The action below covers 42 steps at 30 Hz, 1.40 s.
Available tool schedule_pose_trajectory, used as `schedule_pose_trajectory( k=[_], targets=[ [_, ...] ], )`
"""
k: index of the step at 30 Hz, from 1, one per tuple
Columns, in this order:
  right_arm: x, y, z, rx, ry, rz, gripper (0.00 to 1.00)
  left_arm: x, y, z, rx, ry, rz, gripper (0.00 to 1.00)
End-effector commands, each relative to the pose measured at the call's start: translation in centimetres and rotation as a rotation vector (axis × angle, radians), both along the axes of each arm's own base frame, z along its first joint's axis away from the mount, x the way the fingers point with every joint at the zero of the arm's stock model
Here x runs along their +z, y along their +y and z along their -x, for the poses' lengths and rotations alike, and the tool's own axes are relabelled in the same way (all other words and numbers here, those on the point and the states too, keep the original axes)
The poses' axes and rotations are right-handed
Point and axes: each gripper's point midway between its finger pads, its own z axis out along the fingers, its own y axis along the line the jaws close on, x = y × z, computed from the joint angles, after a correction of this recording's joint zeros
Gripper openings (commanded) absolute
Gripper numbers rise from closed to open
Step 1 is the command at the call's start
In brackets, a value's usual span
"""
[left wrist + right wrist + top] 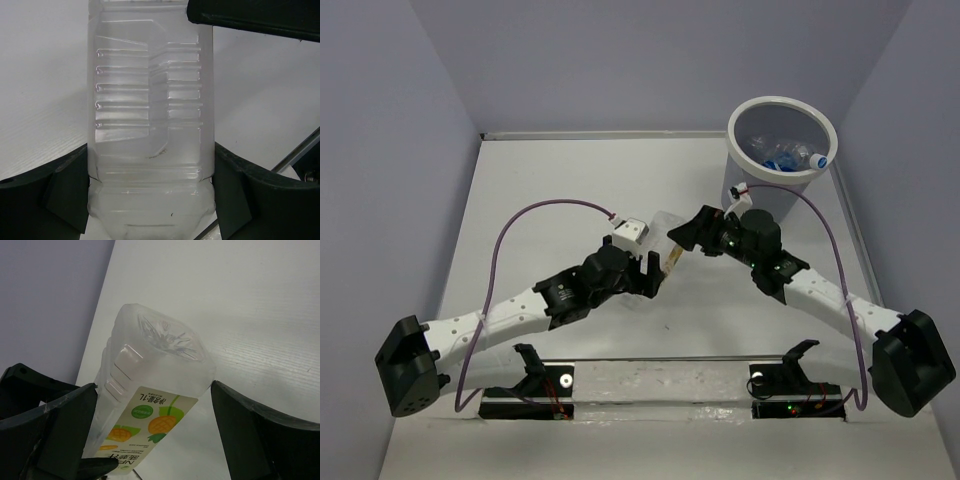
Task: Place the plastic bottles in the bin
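Over the middle of the table (550, 190), the left gripper (150, 195) clamps the large bottle (150, 100), clear, ribbed and fruit-labelled, its jaws spread wide by the body. The right gripper (165, 427) stands open around the bottle's base, holding nothing. A handover looks the step in hand, needing it to close before the carry to the bin (750, 185), far right corner, where small bottles (790, 155) lie.
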Motion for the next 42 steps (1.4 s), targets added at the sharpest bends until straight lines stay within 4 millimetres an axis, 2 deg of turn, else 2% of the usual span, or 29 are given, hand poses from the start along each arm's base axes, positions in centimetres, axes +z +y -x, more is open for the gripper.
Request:
schedule_pose_trajectory(
  k=[1,2,3,7,14,18,21,24,25,26,27,35,38,39,41,42],
  targets=[
    [1.7,0.0,-0.1,-0.017,-0.053,-0.011,1.00,5.4,-2.2,0.2,-0.060,-0.086,0.161,0.33],
    [1.9,0.3,0.3,0.005,-0.044,-0.038,1.00,5.5,-2.3,0.1,-0.060,-0.085,0.166,0.33],
    [2.9,0.8,0.5,0.029,-0.071,-0.080,1.00,5.4,-2.4,0.1,-0.059,-0.081,0.165,0.33],
    [3.8,2.0,2.4,0.121,-0.040,-0.181,1.00,5.6,-2.5,0.2,-0.059,-0.079,0.185,0.33],
    [4.2,2.1,3.2,0.126,0.005,-0.277,1.00,7.1,-2.2,0.7,-0.067,-0.105,0.263,0.33],
    [5.9,2.0,3.6,0.143,-0.044,-0.321,1.00,8.4,-2.1,1.2,-0.089,-0.130,0.316,0.33],
    [5.8,2.3,3.3,0.148,-0.041,-0.301,1.00,8.8,-2.7,1.7,-0.129,-0.126,0.338,0.33],
    [5.4,2.7,2.8,0.143,-0.029,-0.262,1.00,7.8,-3.5,2.0,-0.158,-0.098,0.315,0.33],
    [5.1,2.7,2.5,0.138,-0.025,-0.244,1.00,7.5,-3.6,2.0,-0.162,-0.092,0.309,0.33],
    [5.7,3.0,2.2,0.128,-0.041,-0.236,0.99,7.4,-3.7,2.1,-0.168,-0.087,0.306,0.33],
    [5.1,3.0,2.2,0.124,-0.035,-0.199,0.98,7.1,-3.8,2.0,-0.169,-0.083,0.300,0.34],
    [4.7,3.2,0.9,0.082,-0.060,-0.102,0.99,6.4,-3.9,2.0,-0.172,-0.076,0.273,0.34],
    [4.8,3.4,0.7,0.086,-0.065,-0.113,0.94,6.6,-4.0,2.1,-0.179,-0.077,0.282,0.35],
    [5.3,3.5,0.7,0.090,-0.079,-0.131,0.80,6.7,-4.0,2.1,-0.181,-0.079,0.282,0.35],
    [5.6,3.4,0.7,0.084,-0.090,-0.141,0.62,6.8,-4.0,2.2,-0.187,-0.082,0.281,0.37],
    [6.4,3.3,0.7,0.079,-0.112,-0.158,0.48,7.0,-3.8,2.2,-0.183,-0.086,0.282,0.38]
  ],
)
